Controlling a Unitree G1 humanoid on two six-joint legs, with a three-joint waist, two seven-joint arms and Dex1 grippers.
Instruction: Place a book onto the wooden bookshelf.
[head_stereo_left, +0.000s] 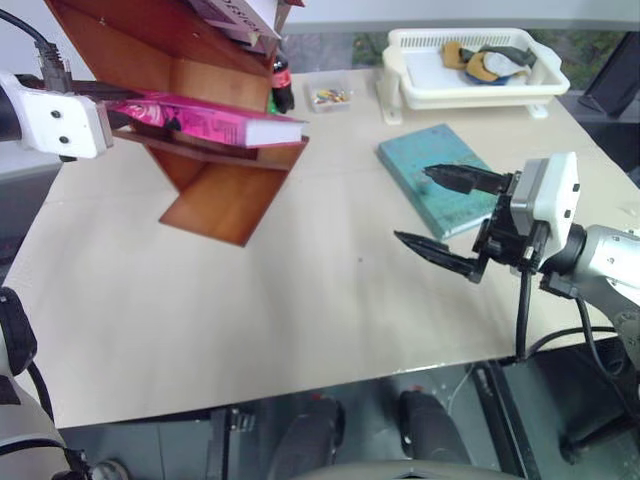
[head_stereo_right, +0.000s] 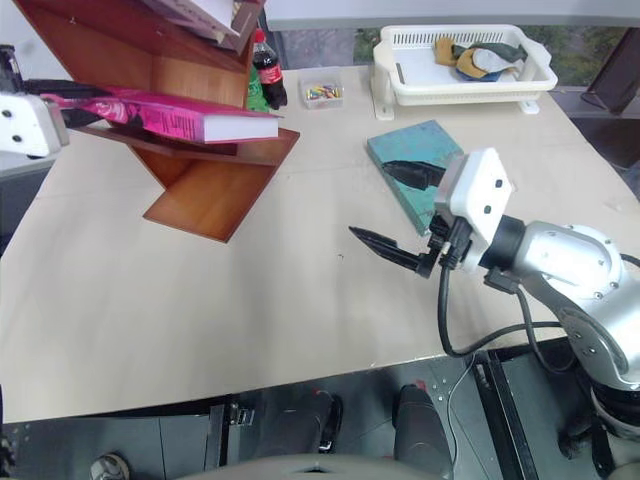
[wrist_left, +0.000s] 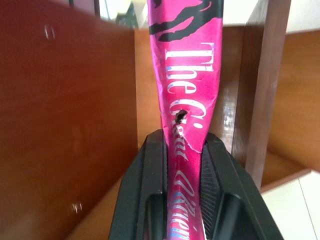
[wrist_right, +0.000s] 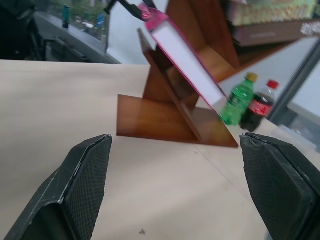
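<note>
The bright pink book (head_stereo_left: 215, 123) lies inside the wooden bookshelf (head_stereo_left: 225, 195), along one of its slanted reddish-brown panels. Its white page edges show in the right wrist view. My left gripper (head_stereo_left: 116, 106) is at the shelf's left side, shut on the book's near end. In the left wrist view both black fingers (wrist_left: 150, 170) press on the pink cover (wrist_left: 187, 65). My right gripper (head_stereo_left: 413, 205) hangs open over the table's right half with nothing between its fingers. It sits just in front of a teal book (head_stereo_left: 425, 165) and points toward the shelf (wrist_right: 175, 120).
Other books (head_stereo_left: 240, 15) lie on the shelf's upper level. A cola bottle (head_stereo_left: 282, 80) and a green bottle (wrist_right: 237, 102) stand behind the shelf, with a small clear box (head_stereo_left: 330, 95) beside them. A white basket tray (head_stereo_left: 410, 80) holding small items sits at the back right.
</note>
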